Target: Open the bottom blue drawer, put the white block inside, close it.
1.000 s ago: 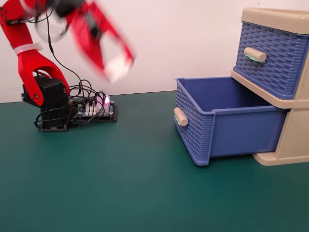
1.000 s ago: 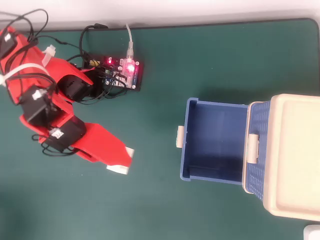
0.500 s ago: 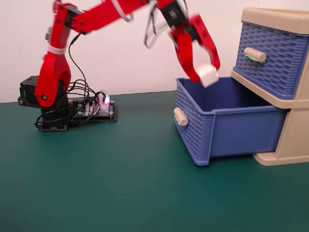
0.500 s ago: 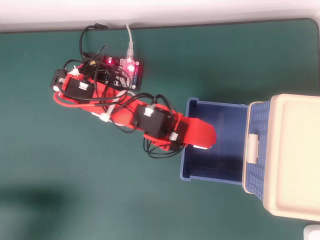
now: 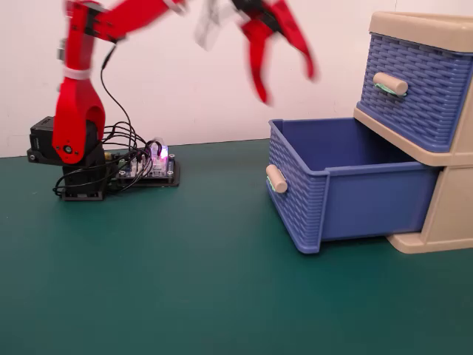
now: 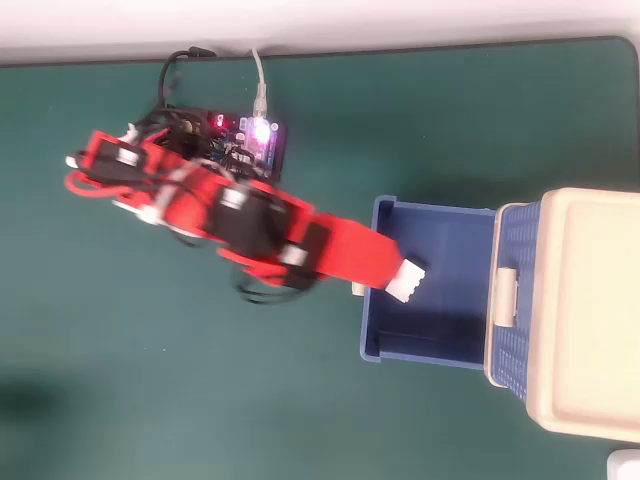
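Risen since half a second ago: red gripper (image 5: 287,87), jaws wide, empty. Small white plastic block (image 6: 405,281) sits below them inside bottom blue wicker-textured drawer (image 5: 369,200). Drawer likely light, rigid; push at beige cylindrical handle (image 5: 276,178).

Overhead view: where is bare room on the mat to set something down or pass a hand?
Free: the green mat lower-left, below the red arm and left of the open blue wicker-textured drawer; the strip between lit circuit board and beige cabinet. Crowded: cables around the board, and the drawer mouth under the open pincer.
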Available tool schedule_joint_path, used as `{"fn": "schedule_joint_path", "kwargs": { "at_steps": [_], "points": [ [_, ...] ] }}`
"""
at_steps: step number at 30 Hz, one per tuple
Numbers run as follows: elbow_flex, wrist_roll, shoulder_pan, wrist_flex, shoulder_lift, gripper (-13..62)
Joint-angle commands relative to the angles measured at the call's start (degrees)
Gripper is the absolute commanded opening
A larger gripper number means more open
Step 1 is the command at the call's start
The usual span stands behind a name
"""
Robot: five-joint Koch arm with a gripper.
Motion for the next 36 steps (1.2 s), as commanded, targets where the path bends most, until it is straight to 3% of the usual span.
{"fn": "schedule_joint_path", "kwargs": {
  "at_steps": [1, 7, 20, 24, 36],
  "points": [
    [-1.67, -5.19, -0.26, 9.76, 6.42, 33.9],
    [16.35, -23.99, 13.45, 10.90, 8.17, 33.8],
    [18.72, -16.70, 7.03, -6.86, -9.32, 33.8],
    [12.83, -16.88, 4.22, -14.24, -16.35, 33.9],
    [-29.97, -16.44, -1.58, -18.72, -42.36, 34.0]
  ]
}}
